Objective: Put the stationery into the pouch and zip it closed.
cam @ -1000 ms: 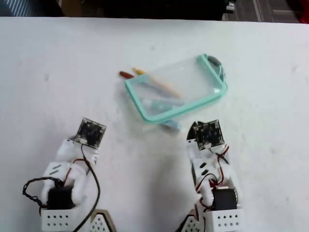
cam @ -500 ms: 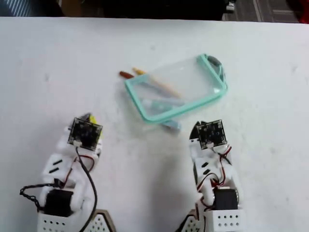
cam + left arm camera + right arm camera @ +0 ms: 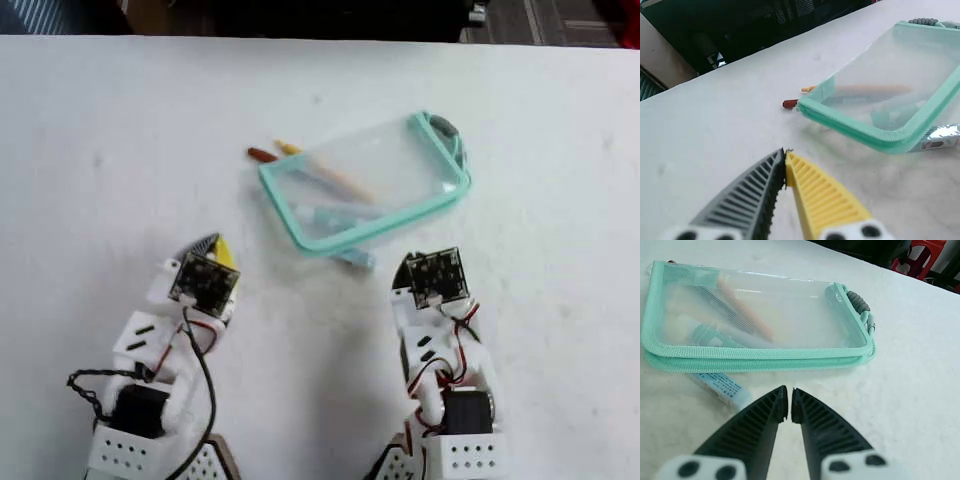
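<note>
A clear pouch (image 3: 365, 185) with a mint-green edge lies tilted at mid-table. An orange pencil (image 3: 340, 178) shows through it, and its tip and a red tip (image 3: 262, 154) poke out past the pouch's far left corner. A blue-white stick (image 3: 355, 258) pokes out at the near edge. I cannot tell whether these lie inside or under the pouch. My left gripper (image 3: 785, 152), grey and yellow, is shut and empty, short of the pouch (image 3: 890, 95). Just before the near edge of the pouch (image 3: 755, 315) and the stick (image 3: 720, 385), my right gripper (image 3: 788, 394) is shut and empty.
A grey loop (image 3: 443, 127) sits at the pouch's far right corner. The white table (image 3: 120, 120) stretches bare to the left and right. Both arm bases stand at the near edge. A dark room lies beyond the far edge.
The left arm has moved forward and to the right, bringing its gripper closer to the pouch. The right arm has barely moved. Pouch and stationery lie as before.
</note>
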